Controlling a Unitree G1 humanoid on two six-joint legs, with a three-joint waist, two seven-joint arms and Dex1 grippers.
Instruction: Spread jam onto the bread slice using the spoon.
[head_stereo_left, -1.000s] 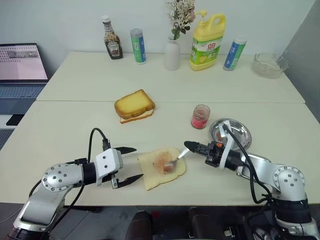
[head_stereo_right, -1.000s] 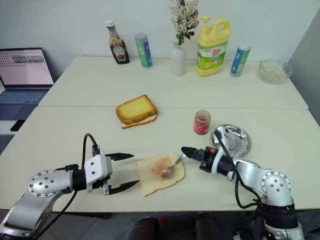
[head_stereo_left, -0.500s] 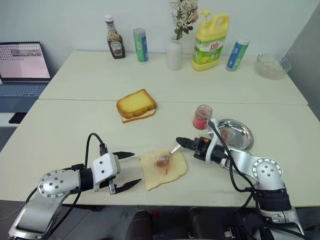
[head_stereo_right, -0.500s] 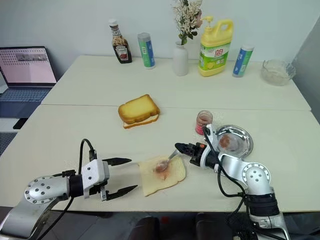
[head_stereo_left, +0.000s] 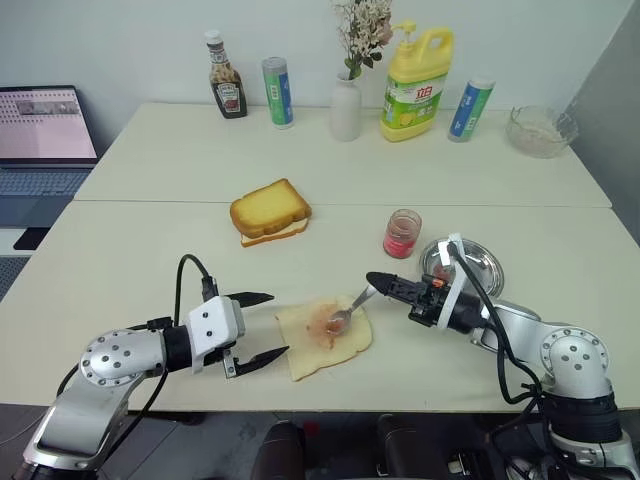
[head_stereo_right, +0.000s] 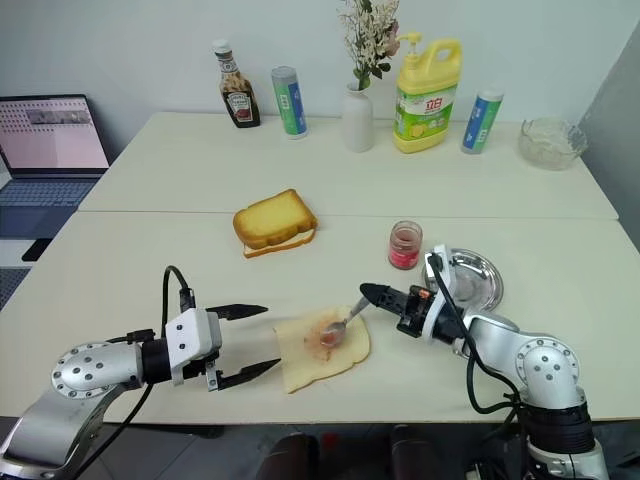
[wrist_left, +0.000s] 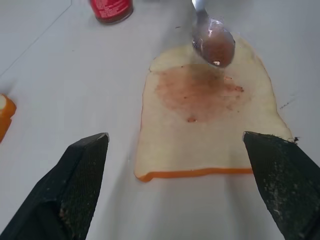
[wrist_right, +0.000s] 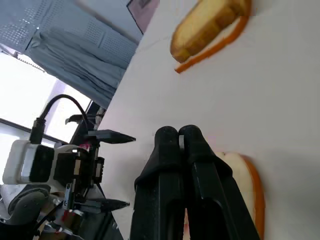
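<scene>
reddish jam smear (wrist_left: 200, 92) and the jam-coated bowl of the spoon (wrist_left: 214, 44) poised just above the bread slice (head_stereo_left: 323, 335) came out plainly in the left wrist view; the head views added the glass jar (head_stereo_left: 401, 234) of jam beside the steel dish (head_stereo_left: 468, 264). the right gripper (head_stereo_left: 380, 285) was clenched on the spoon's handle. the left gripper (head_stereo_left: 262, 327) stood wide apart beside the bread, holding nothing.

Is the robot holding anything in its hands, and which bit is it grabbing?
The right gripper is shut on the spoon, pinching the end of its handle, with the bowl over the bread slice. The left gripper is open and holds nothing.
</scene>
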